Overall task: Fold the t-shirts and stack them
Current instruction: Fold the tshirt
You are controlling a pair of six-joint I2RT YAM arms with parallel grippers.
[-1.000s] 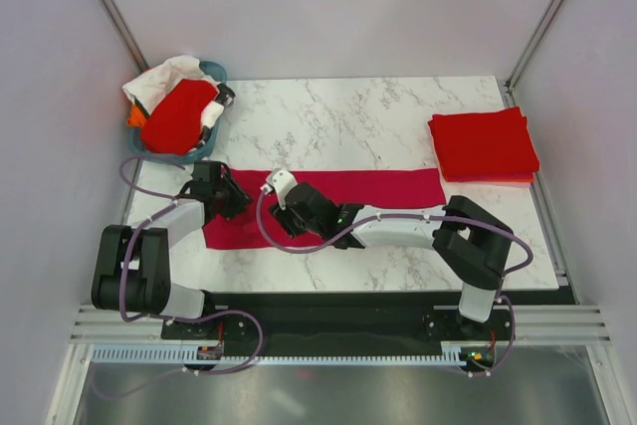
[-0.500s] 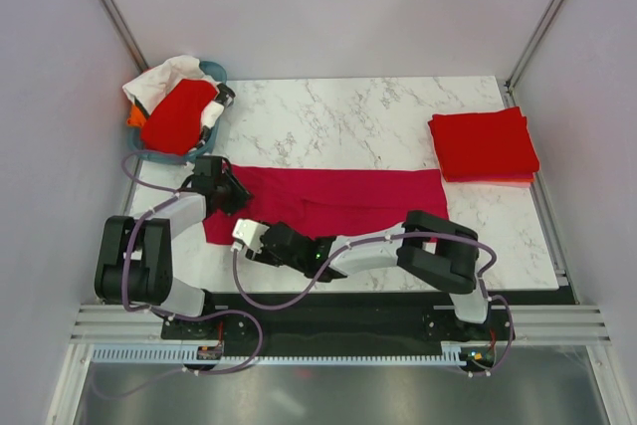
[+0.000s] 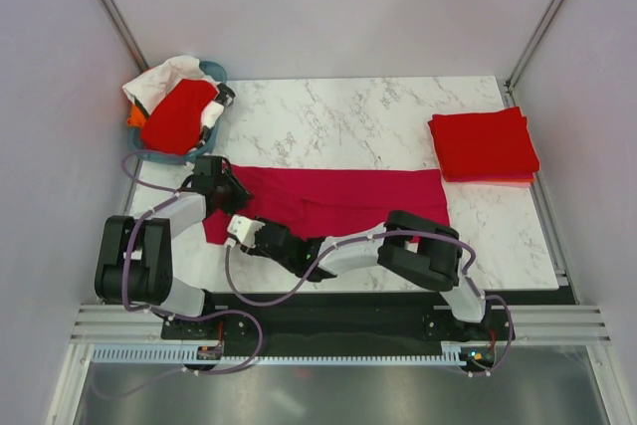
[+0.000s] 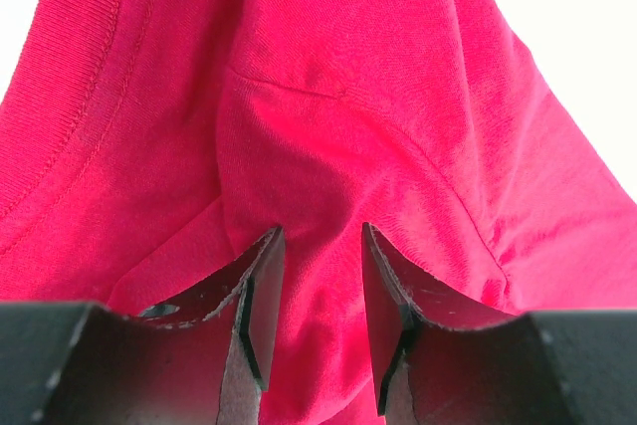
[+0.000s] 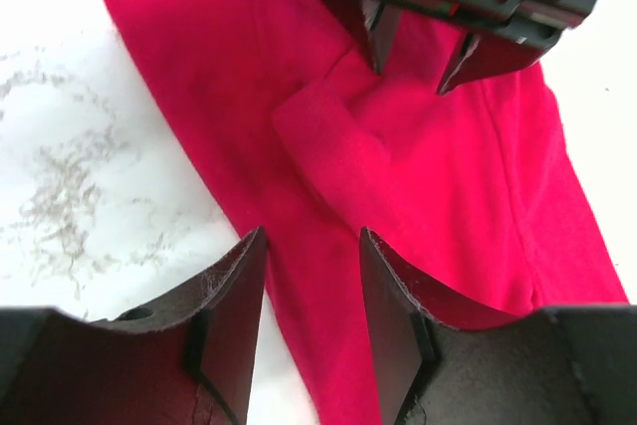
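Crimson-pink t-shirt (image 3: 343, 193) lies as a long, rumpled band.

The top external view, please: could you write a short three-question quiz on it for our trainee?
1. True or false: the folded red stack sits at the left edge of the table.
2. Where is the teal basket? A) near right corner B) far left corner C) table centre
3. Fill in: the left claw and right claw are both at the crimson t-shirt's ___ end.
Key: 1 false; 2 B; 3 left.
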